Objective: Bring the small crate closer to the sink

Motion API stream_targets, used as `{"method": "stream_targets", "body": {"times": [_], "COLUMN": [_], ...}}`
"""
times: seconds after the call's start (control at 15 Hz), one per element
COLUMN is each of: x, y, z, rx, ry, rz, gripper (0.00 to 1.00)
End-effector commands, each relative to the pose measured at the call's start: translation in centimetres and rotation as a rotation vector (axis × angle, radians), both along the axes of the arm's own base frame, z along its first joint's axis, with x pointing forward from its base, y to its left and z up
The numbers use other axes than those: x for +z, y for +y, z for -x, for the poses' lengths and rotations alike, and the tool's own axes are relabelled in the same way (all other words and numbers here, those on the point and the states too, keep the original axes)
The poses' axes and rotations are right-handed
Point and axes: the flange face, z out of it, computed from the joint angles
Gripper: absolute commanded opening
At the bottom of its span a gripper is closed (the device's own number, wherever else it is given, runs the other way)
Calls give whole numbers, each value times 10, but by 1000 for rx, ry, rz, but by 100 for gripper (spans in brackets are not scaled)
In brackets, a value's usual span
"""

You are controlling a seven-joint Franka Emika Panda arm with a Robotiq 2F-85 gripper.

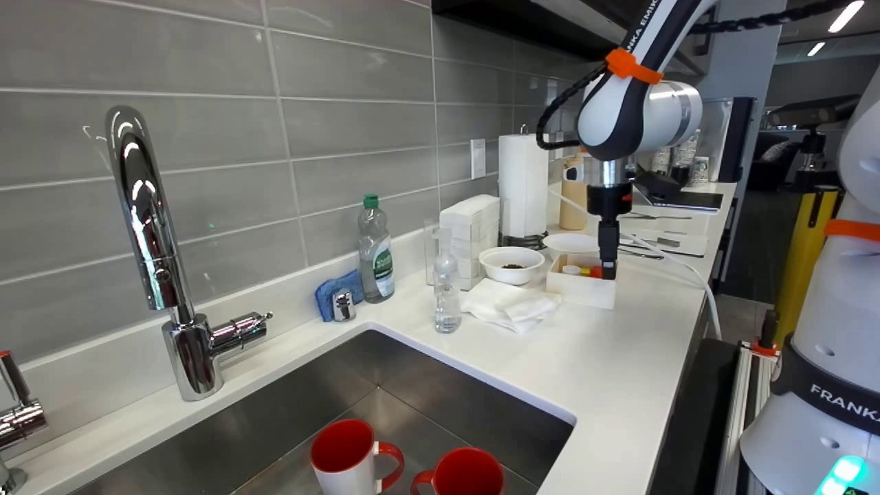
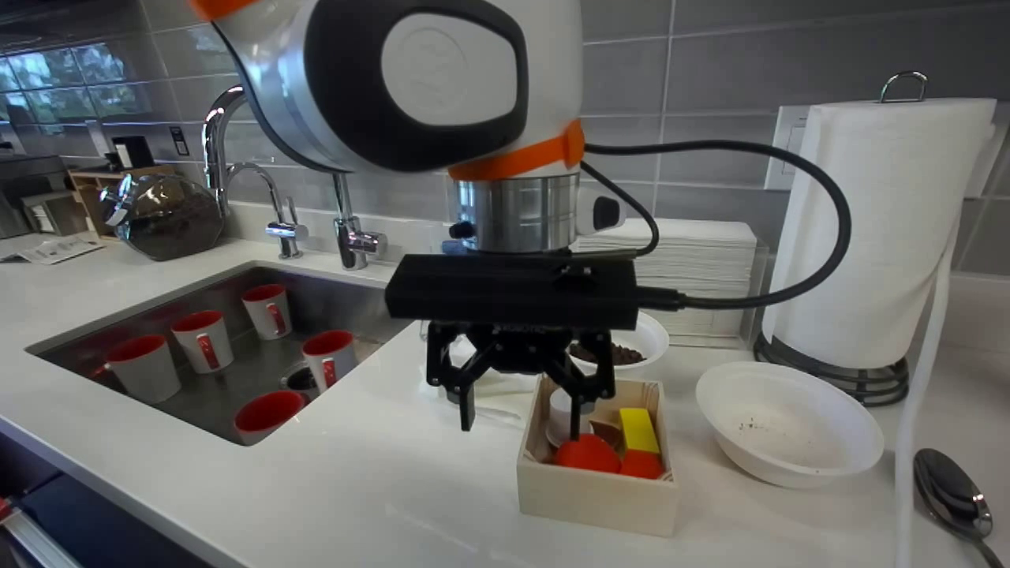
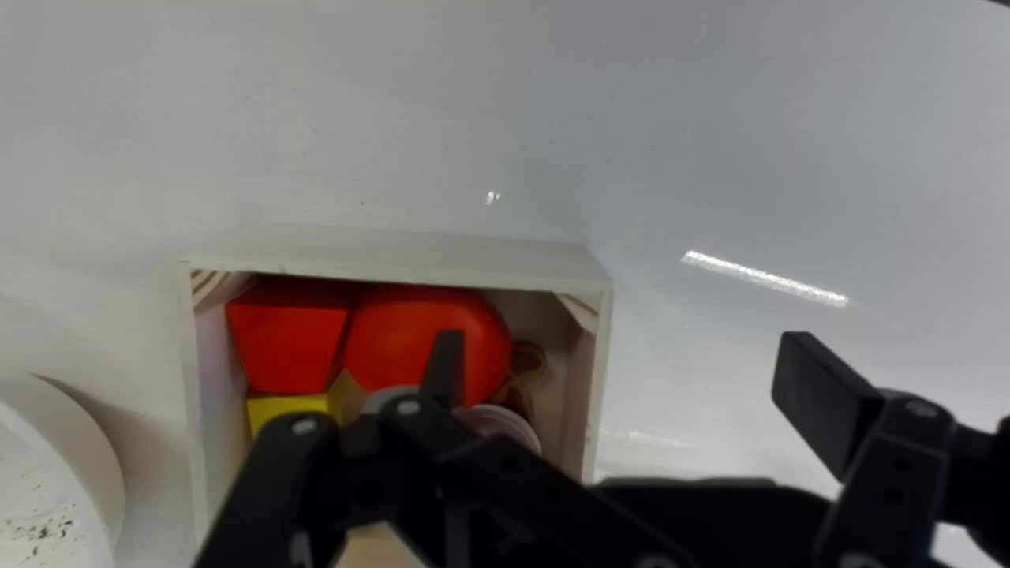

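The desk point(image 2: 355, 481) extends beneath the claw point(image 2: 521, 430). The sink point(image 1: 474, 405) lies well apart from the claw, off to one side. The small crate point(image 2: 597, 497) sits partly under the claw, offset away from the sink; long axis undetermined. The claw stands wide, gripping nothing: outer finger point(image 3: 821, 394) beyond the crate's sink-side wall, inner finger point(image 3: 446, 367) over its opening. That wall lies between the two; closing on it is judged the next step, fingertip depth unconfirmed.
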Motion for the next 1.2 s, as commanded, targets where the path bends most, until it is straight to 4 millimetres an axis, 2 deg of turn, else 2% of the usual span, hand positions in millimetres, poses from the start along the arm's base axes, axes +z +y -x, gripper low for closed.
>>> {"method": "stream_targets", "body": {"times": [0.0,0.47,0.67,0.73,0.93,1.13], "x": [-22,-38,-47,-50,-51,-42], "y": [6,27,28,27,20,11], "z": [-5,-23,-18,-13,-3,3], "rx": [-1,-13,-16,-23,-37,-48], "ry": [0,-48,2,32,80,91], "rz": [-11,-19,-16,-17,-21,-29], "gripper": [100,100,100,84,56,31]}}
